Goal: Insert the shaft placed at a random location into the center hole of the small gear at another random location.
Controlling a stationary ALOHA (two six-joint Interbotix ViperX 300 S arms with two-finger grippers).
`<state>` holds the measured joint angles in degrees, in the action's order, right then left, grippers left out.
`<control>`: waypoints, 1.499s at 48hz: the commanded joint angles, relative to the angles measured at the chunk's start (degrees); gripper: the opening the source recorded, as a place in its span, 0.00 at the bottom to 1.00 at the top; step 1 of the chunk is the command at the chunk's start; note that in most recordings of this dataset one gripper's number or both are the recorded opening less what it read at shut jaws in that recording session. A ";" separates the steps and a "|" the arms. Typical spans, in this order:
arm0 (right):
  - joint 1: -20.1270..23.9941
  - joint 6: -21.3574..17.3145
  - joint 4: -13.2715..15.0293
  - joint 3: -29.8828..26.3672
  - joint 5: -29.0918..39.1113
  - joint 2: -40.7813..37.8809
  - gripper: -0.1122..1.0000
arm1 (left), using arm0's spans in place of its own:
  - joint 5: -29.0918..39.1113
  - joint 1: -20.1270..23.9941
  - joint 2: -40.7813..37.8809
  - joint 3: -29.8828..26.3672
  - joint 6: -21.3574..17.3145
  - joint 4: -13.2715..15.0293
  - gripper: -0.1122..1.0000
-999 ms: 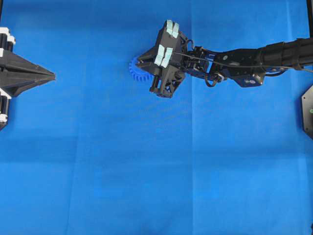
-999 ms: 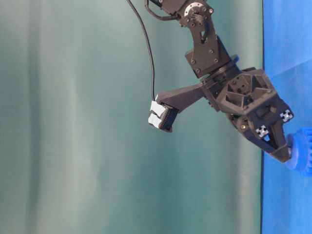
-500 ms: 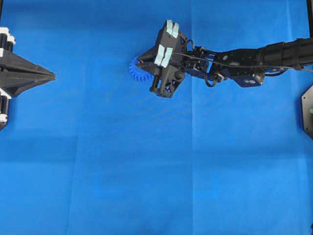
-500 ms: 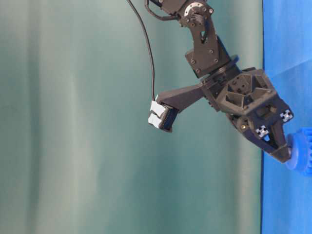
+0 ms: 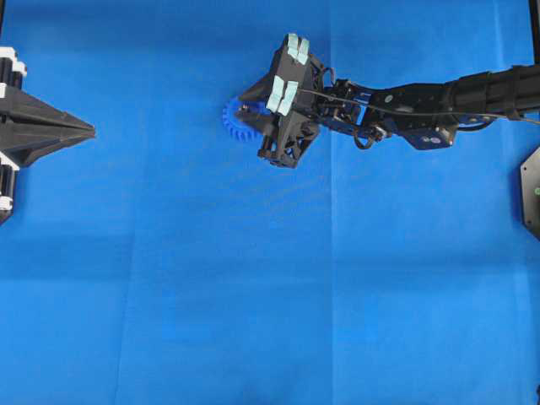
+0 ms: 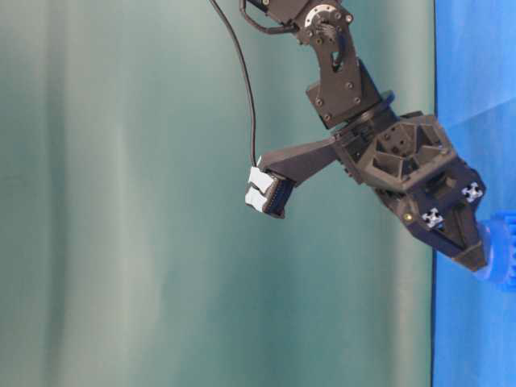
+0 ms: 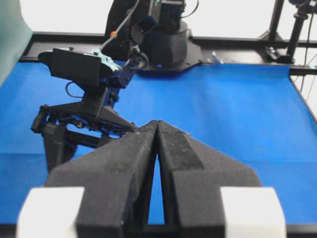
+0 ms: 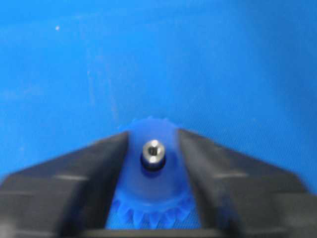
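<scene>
Showing best in the wrist view, the shaft [image 8: 153, 149] seemingly stands in the small gear [image 8: 151, 171] between the parted right pincer [image 8: 152, 163]

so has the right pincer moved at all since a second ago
Yes. The right pincer has opened: in the table-level view its lower finger has spread down the small gear. The arm itself keeps its place over the gear.

One camera looks straight down from high above; another sits at table level, side-on. Each wrist camera peers along its own fingers (the right very close), and all share the right arm's working spot.
</scene>
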<state>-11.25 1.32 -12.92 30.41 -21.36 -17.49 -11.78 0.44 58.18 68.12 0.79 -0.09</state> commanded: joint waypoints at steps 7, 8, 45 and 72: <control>0.00 -0.18 -0.53 -1.41 -0.62 1.32 0.80 | 0.62 0.00 -0.26 -0.53 0.00 -0.18 0.10; 0.00 -0.18 -0.53 -1.41 -0.62 1.41 0.80 | 0.53 0.00 -0.26 -0.53 0.00 -0.09 0.10; 0.00 0.35 -0.18 -0.88 4.22 13.10 0.76 | 0.53 0.00 -0.26 -0.53 0.00 -0.09 0.10; 0.09 0.26 -0.18 9.23 4.31 22.32 0.76 | 0.62 0.00 -0.18 -0.53 0.00 -0.09 0.10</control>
<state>-11.25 1.58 -13.18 38.32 -16.88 1.14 -10.90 0.44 58.27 68.12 0.79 -0.09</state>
